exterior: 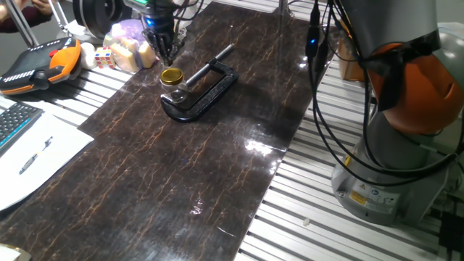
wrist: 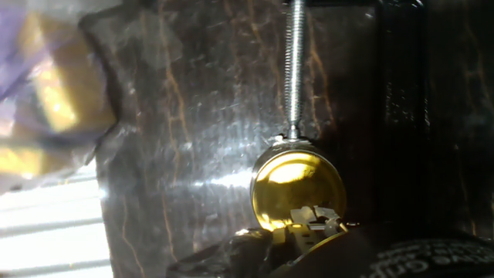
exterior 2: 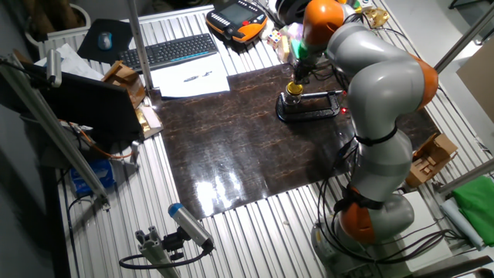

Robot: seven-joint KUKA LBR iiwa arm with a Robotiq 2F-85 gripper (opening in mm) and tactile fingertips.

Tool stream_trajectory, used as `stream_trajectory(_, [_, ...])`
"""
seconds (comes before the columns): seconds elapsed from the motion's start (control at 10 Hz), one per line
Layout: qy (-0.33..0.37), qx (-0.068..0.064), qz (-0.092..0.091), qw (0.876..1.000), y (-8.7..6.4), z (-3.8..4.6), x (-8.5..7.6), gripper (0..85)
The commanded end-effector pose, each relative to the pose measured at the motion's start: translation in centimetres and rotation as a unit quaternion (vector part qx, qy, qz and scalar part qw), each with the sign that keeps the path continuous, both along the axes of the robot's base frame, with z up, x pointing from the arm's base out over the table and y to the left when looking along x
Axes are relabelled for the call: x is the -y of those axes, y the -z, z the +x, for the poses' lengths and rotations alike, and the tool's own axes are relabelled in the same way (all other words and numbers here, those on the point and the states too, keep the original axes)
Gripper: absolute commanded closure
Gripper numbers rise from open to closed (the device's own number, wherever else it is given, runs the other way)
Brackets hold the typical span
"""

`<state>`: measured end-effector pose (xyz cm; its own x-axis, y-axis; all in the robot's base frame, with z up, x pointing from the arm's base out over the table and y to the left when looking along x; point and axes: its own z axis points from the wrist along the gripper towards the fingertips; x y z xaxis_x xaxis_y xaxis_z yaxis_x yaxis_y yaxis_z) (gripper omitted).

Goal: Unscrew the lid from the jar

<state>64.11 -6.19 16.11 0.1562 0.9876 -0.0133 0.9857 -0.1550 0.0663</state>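
Note:
The gold-yellow lid (exterior: 172,75) sits on the small clear glass jar (exterior: 175,91). The jar stands between the jaws of a black C-clamp (exterior: 206,88) on the dark mat. My gripper (exterior: 167,58) hangs just above and slightly behind the lid, apart from it, with its fingers drawn close together and nothing between them. In the other fixed view the gripper (exterior 2: 296,75) is right over the lid (exterior 2: 294,87). In the hand view the lid (wrist: 297,181) fills the lower middle, the clamp screw (wrist: 293,69) presses on the jar's side, and the fingertips (wrist: 307,218) show at the bottom edge.
A clear bag of yellow and purple items (exterior: 130,45) and a Rubik's cube lie just left of the gripper. An orange teach pendant (exterior: 40,64), a keyboard (exterior: 11,119) and paper (exterior: 36,156) are at the left. The robot base (exterior: 399,145) stands at the right.

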Motion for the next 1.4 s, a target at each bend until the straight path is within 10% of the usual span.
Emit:
stream_trajectory(0.0, [0.346, -0.003, 0.002, 0.938, 0.02, 0.01, 0.0, 84.3])
stream_trajectory(1.3, [0.351, -0.018, 0.017, 0.936, 0.4, -0.12, 0.24, 84.3])
